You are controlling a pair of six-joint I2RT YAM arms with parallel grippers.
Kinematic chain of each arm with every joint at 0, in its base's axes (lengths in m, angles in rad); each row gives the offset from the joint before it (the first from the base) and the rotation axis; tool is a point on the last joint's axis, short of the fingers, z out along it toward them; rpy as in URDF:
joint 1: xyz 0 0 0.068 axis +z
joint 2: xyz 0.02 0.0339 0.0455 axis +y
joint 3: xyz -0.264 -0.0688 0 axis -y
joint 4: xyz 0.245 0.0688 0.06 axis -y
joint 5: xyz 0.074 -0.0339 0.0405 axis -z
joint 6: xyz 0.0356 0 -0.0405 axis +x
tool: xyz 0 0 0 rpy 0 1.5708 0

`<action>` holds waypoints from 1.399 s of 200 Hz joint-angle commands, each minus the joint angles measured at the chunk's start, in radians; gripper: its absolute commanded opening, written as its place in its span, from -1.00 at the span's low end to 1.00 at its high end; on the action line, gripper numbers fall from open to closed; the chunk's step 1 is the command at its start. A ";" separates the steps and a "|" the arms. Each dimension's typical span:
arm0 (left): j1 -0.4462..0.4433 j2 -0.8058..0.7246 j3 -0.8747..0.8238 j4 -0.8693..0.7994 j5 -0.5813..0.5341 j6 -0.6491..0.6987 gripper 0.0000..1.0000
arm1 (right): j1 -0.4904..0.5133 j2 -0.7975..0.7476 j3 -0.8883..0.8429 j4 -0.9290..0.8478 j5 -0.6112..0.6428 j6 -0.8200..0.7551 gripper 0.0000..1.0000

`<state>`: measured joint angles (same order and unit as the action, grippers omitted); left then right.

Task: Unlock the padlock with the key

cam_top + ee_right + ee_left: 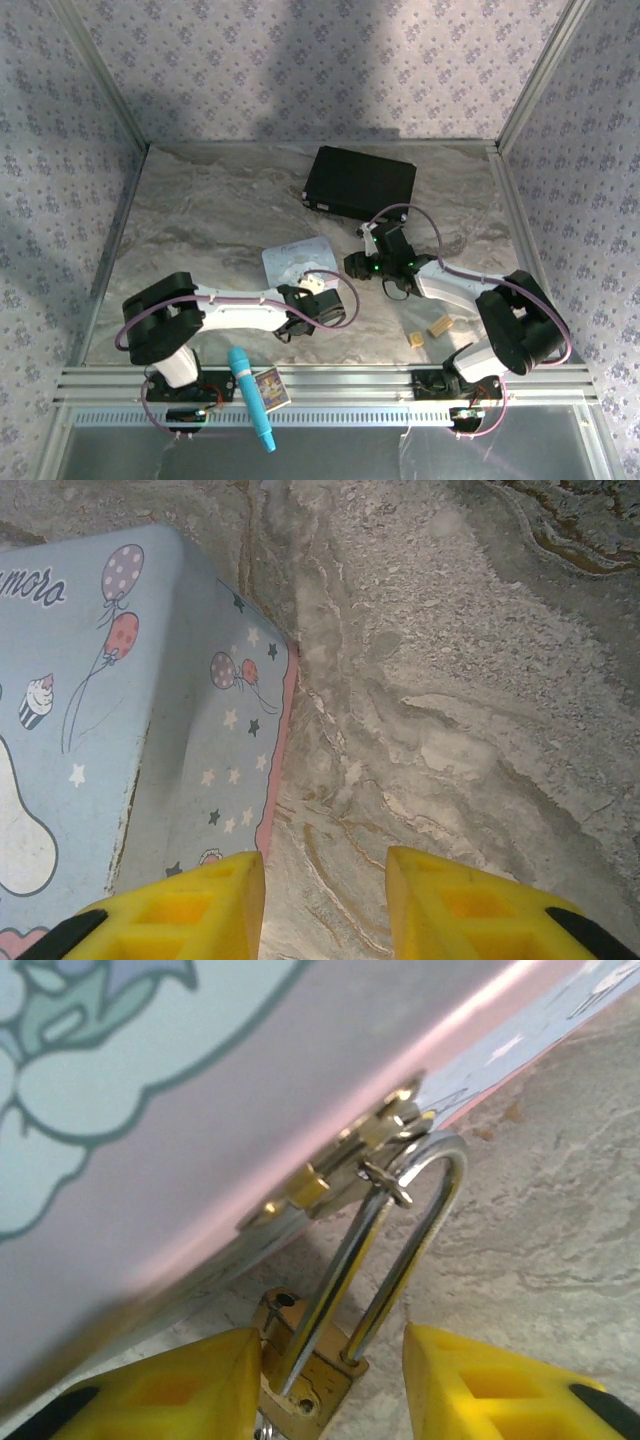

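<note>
Your left gripper (330, 1360), jaws partly open, straddles the padlock (305, 1388), its shackle reaching toward one o'clock into the tin's (150, 1160) clasp (345, 1170).

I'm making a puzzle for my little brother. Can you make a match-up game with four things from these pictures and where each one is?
Things
1. padlock
2. black box
3. turquoise stick
4. tan blocks

Places
A. lying across the metal rail at the near edge
B. at the far side of the table
C. hooked through the clasp of the tin, inside the left gripper
D. on the table beside the right arm

Pairs: 1-C, 2-B, 3-A, 4-D
</note>
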<state>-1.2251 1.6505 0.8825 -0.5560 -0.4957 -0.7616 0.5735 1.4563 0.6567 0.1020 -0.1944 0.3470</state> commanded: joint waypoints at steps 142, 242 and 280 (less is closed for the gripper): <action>0.059 -0.133 -0.103 0.100 0.247 0.141 -0.89 | -0.005 -0.001 -0.019 0.018 -0.006 0.018 -0.28; 0.200 -0.189 -0.197 0.208 0.539 0.203 -1.00 | -0.004 -0.002 -0.016 0.018 -0.007 0.018 -0.29; 0.220 -0.169 -0.193 0.201 0.538 0.218 -0.90 | -0.004 -0.001 -0.024 0.024 -0.006 0.021 -0.30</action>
<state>-1.0096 1.4288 0.7208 -0.3103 -0.0109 -0.5674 0.5735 1.4563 0.6460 0.1127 -0.1978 0.3511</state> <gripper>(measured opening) 0.047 0.354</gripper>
